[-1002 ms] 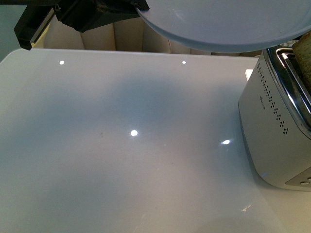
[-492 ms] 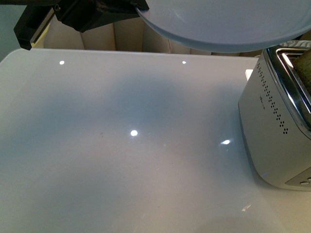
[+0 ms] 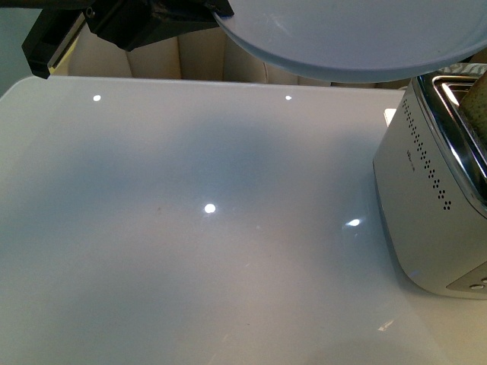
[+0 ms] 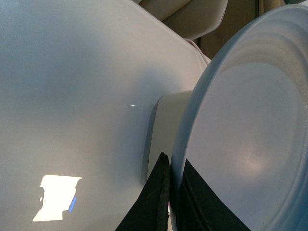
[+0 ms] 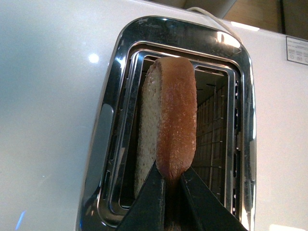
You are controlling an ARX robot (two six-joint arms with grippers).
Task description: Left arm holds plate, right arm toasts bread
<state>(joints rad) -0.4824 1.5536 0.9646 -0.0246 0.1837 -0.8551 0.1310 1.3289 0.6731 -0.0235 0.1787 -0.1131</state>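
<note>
The left gripper (image 4: 174, 164) pinches the rim of the smooth round plate (image 4: 240, 144), while the right gripper (image 5: 169, 182) clamps the grainy, brown-crusted bread (image 5: 168, 120) standing in the chrome-rimmed toaster (image 5: 111, 96).

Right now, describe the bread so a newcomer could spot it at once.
Find the white toaster on the right of the table. In its chrome-rimmed top slot stands the bread, pinched by the right gripper. It is the only brown thing there: pale crumb, darker crust.
</note>
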